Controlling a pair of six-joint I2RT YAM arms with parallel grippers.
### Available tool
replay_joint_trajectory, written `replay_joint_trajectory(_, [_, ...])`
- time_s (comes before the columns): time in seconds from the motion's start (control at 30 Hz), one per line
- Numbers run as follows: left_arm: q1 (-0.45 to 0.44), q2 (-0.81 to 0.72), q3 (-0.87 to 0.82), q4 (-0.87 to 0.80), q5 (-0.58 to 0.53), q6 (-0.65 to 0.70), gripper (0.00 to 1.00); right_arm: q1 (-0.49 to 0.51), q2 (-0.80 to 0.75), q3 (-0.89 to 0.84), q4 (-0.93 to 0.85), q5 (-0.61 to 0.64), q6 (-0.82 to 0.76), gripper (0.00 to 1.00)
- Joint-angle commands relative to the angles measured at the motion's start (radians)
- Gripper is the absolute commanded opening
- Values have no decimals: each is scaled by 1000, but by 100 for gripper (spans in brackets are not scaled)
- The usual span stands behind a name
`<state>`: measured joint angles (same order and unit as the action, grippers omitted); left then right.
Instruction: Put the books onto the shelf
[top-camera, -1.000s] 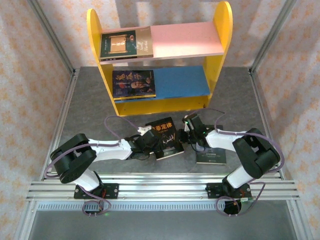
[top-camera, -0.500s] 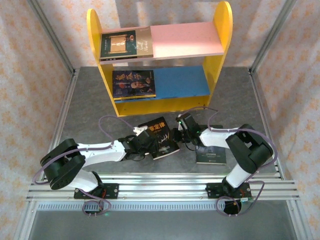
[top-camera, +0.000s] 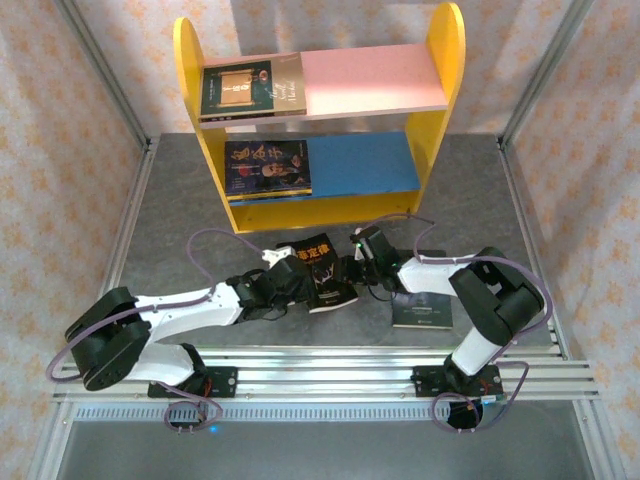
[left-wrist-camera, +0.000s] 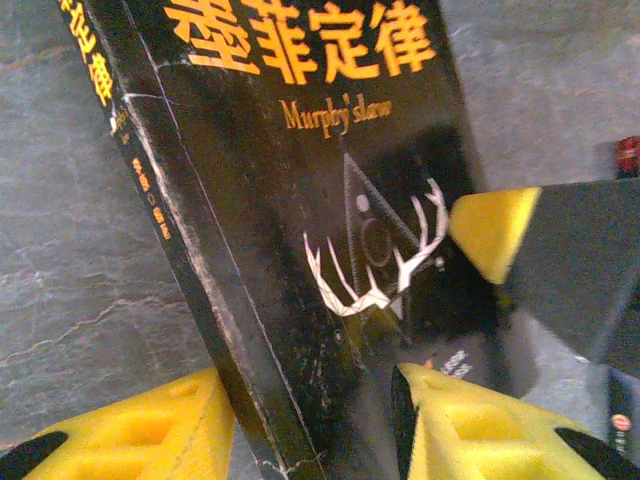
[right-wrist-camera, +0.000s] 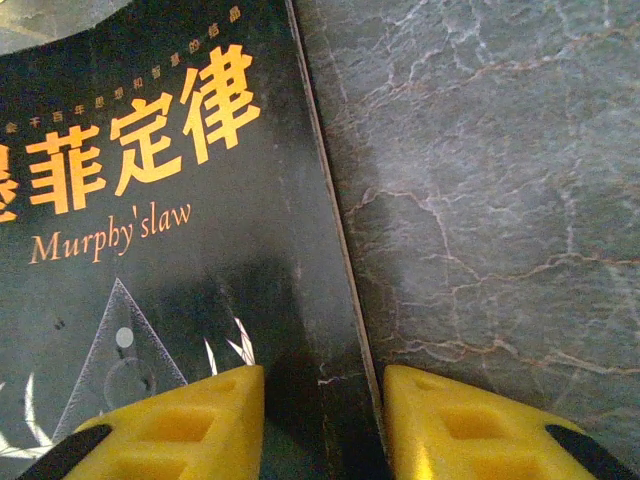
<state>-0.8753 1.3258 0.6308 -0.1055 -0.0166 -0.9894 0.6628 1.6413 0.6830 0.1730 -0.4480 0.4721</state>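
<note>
1. Top external: the black "Murphy's law" book (top-camera: 325, 272) lies on the grey table (top-camera: 170, 240), near the front of the shelf (top-camera: 447, 70) but not on it. The left gripper (top-camera: 293, 282) is at its left edge and the right gripper (top-camera: 350, 268) at its right edge.
2. Left wrist: the yellow fingers (left-wrist-camera: 150, 430) sit astride the spine edge, one outside the spine over the table and the other over the cover. The jaws are parted. I can't tell whether the pads actually pinch the book. The spine side looks slightly lifted, but the angle is poor, so that's unconfirmed.
3. Same view: one yellow fingertip (left-wrist-camera: 490, 230) of the right gripper is on or just above the cover, beside the antler drawing.
4. Right wrist: the jaws are apart and straddle the book's other long edge, one finger over the cover and one over the table. Nothing is clamped.
5. Pink upper board (top-camera: 380, 85): a framed-picture book (top-camera: 245, 90) lies flat at the left end.
6. Blue lower board (top-camera: 365, 165): a portrait-cover book (top-camera: 266, 167) lies flat at the left end.
7. A second dark book (top-camera: 422, 312) lies on the table under the right forearm, apart from the Murphy one.
</note>
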Motion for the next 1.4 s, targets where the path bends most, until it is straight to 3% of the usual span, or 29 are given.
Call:
replay_joint_trajectory(0.0, [-18, -18, 27, 172, 32, 28, 43, 83, 66, -24, -8, -181, 34, 38])
replay_joint_trajectory(0.3, [-18, 15, 64, 126, 12, 23, 44, 83, 60, -34, 58, -251, 51, 35])
replay_joint_trajectory(0.47, [-14, 29, 50, 228, 25, 26, 45, 87, 65, -50, 119, -296, 77, 34])
replay_joint_trajectory(0.8, [-5, 28, 47, 261, 13, 4, 43, 86, 74, -70, 176, -328, 102, 33])
replay_joint_trajectory(0.97, [-1, -6, 55, 177, -33, 2, 39, 86, 76, -73, 170, -317, 97, 34])
replay_joint_trajectory(1.13, [13, -44, 91, -14, -101, 18, 36, 86, 61, -59, 108, -275, 67, 36])
replay_joint_trajectory(1.37, [54, -80, 88, -93, -70, 40, 32, 86, 49, -35, 67, -259, 45, 42])
